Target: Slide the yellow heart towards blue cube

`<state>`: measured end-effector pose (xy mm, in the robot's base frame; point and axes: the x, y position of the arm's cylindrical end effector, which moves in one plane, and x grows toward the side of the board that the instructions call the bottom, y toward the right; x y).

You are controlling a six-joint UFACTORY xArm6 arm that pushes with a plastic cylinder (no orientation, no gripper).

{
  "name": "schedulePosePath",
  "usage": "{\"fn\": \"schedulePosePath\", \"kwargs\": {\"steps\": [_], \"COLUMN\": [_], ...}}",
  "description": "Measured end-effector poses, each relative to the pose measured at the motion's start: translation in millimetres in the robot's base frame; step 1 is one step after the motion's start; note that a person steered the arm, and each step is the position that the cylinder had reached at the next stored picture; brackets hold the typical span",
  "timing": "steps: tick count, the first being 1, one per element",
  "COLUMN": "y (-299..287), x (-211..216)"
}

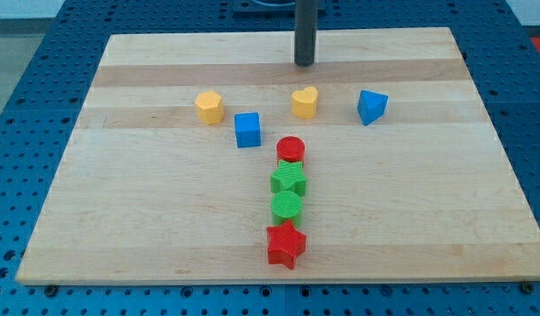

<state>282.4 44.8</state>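
Note:
The yellow heart (306, 102) lies on the wooden board in the upper middle. The blue cube (247, 129) sits to its lower left, a short gap between them. My tip (305, 63) stands just above the yellow heart in the view, apart from it, near the board's top edge.
A yellow pentagon-like block (210, 107) lies left of the blue cube. A blue wedge block (371, 106) lies right of the heart. A column runs down the middle: red cylinder (291, 149), green star (289, 179), green cylinder (287, 206), red star (285, 243). The board (120, 219) rests on a blue pegboard.

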Motion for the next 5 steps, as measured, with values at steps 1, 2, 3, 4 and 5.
{"fn": "schedulePosePath", "kwargs": {"steps": [1,2,3,4,5], "y": [19,28,28,28,28], "x": [1,2,2,18,23]}}
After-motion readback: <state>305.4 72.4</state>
